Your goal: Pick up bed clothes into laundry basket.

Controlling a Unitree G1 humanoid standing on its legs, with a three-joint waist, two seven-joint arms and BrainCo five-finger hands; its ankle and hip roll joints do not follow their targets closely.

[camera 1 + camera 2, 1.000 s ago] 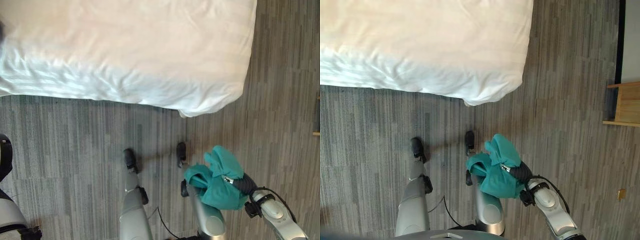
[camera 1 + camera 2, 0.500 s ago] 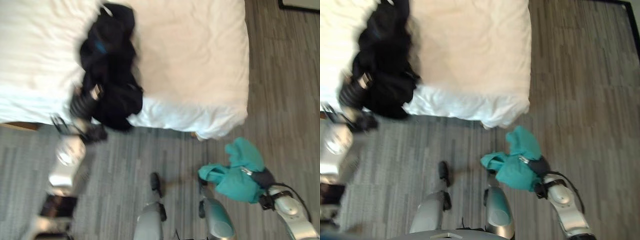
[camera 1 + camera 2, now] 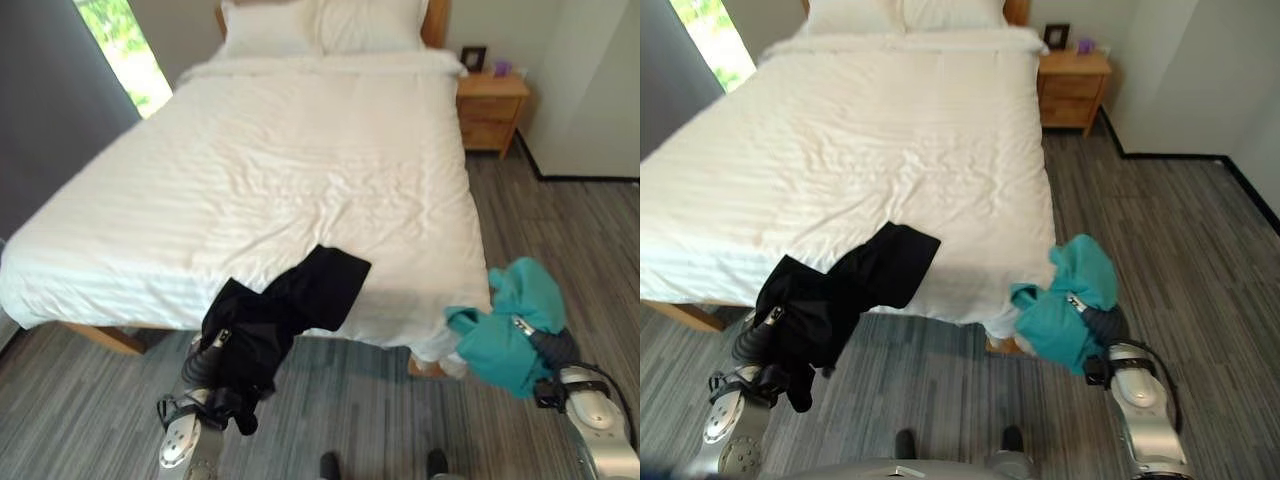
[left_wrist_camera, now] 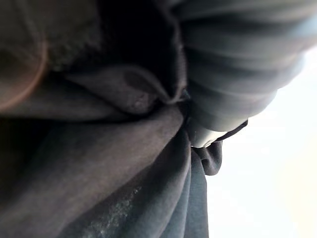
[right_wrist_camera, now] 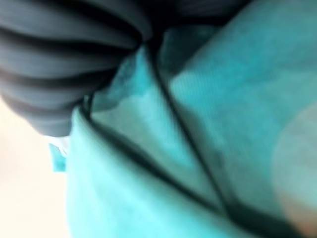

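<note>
A black garment (image 3: 300,295) lies partly on the foot of the white bed (image 3: 300,170) and hangs over its edge. My left hand (image 3: 203,363) is shut on the garment's lower end, below the mattress edge. Dark cloth (image 4: 99,173) bunches against the ribbed cover in the left wrist view. A teal garment (image 3: 508,335) hangs bunched in the air by the bed's near right corner, with my right hand (image 3: 550,346) shut on it. Teal folds (image 5: 188,148) press close to the hand in the right wrist view. Cloth covers most of both hands' fingers.
Two pillows (image 3: 320,22) lie at the bed's head. A wooden nightstand (image 3: 492,105) stands at the far right beside it. A dark curtain (image 3: 50,110) and a bright window (image 3: 125,50) are at the left. Grey striped floor (image 3: 560,230) runs along the bed's right side.
The camera has tilted up from the floor to the whole bed. My left arm has come into view holding the black garment at the bed's foot. My right hand still holds the teal garment.
</note>
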